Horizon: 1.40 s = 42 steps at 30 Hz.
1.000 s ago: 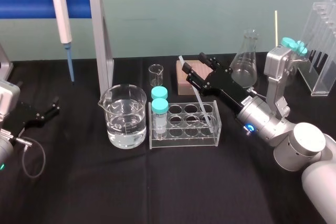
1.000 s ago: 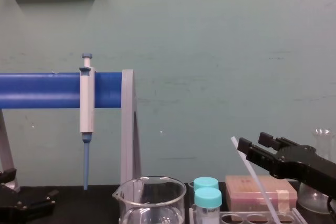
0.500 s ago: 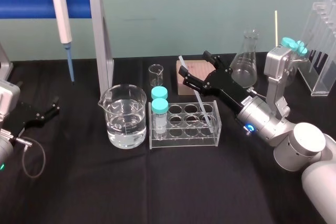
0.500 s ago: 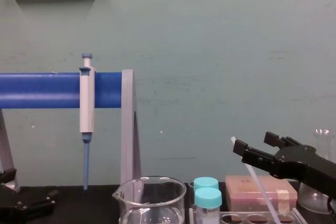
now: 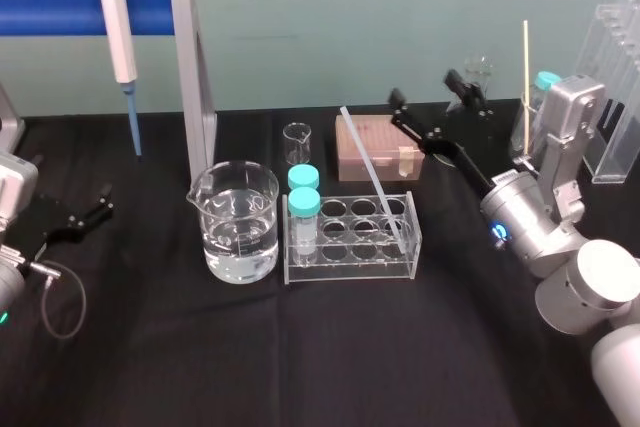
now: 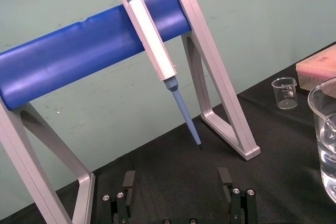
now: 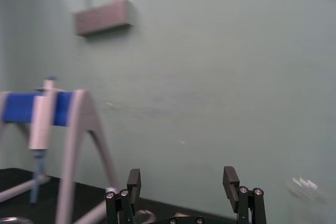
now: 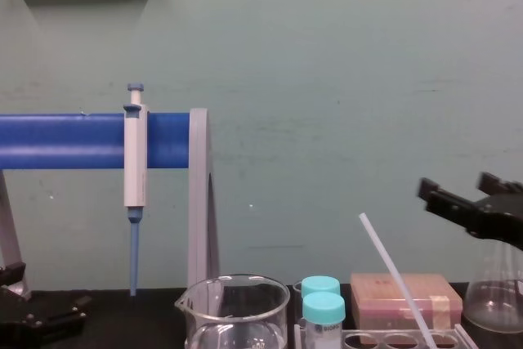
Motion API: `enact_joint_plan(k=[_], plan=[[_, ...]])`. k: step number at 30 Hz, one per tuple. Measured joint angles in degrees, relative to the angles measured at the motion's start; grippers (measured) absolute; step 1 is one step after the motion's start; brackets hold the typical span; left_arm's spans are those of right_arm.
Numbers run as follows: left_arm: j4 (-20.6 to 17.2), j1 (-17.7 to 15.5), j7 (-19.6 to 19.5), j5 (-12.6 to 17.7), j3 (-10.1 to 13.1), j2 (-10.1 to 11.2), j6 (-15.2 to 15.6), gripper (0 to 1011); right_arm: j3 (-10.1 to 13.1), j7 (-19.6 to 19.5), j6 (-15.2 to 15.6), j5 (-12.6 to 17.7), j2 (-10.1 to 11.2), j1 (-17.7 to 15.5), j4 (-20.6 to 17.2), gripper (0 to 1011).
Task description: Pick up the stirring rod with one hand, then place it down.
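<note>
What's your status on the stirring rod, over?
Right gripper open, raised by the flask, clear of the stirring rod. Left gripper open, parked far left. Rod leans in the test tube rack, ungripped. Box close behind the rack.

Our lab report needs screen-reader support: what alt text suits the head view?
The stirring rod leans in the clear tube rack, free of the open right hand hovering behind it. The open left hand is parked at far left.

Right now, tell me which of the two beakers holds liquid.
The large beaker beside the tube rack, part-filled with clear liquid; the small beaker farther back looks empty.
</note>
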Motion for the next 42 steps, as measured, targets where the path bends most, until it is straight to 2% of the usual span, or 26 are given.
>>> enact_joint_plan(k=[1, 4, 5, 7, 8, 12, 16, 20, 42], plan=[[0.0, 0.0, 0.0, 0.0, 0.0, 0.0, 0.0, 1000, 0.8, -2.0, 2.4, -0.2, -0.1, -1.0, -1.7, 1003], [0.0, 0.0, 0.0, 0.0, 0.0, 0.0, 0.0, 1000, 2.0, -4.6, 6.4, -0.2, -0.2, -2.3, -4.0, 1003], [0.0, 0.0, 0.0, 0.0, 0.0, 0.0, 0.0, 1000, 2.6, -6.1, 9.1, -0.1, -0.3, -3.0, -5.2, 1003], [0.0, 0.0, 0.0, 0.0, 0.0, 0.0, 0.0, 1000, 3.4, -7.3, 11.8, 0.2, -0.5, -3.7, -6.3, 1003], [0.0, 0.0, 0.0, 0.0, 0.0, 0.0, 0.0, 1000, 4.0, -8.4, 14.3, 0.5, -0.7, -4.3, -7.3, 1003], [0.0, 0.0, 0.0, 0.0, 0.0, 0.0, 0.0, 1000, 4.8, -9.9, 19.2, 0.9, -1.0, -5.3, -8.7, 1003], [0.0, 0.0, 0.0, 0.0, 0.0, 0.0, 0.0, 1000, 5.0, -10.6, 22.3, 0.9, -1.2, -5.6, -9.0, 1003], [0.0, 0.0, 0.0, 0.0, 0.0, 0.0, 0.0, 1000, 5.1, -10.7, 23.1, 0.5, -1.3, -5.6, -9.0, 1003], [0.0, 0.0, 0.0, 0.0, 0.0, 0.0, 0.0, 1000, 5.0, -10.6, 22.9, 0.6, -1.2, -5.5, -8.8, 1003]])
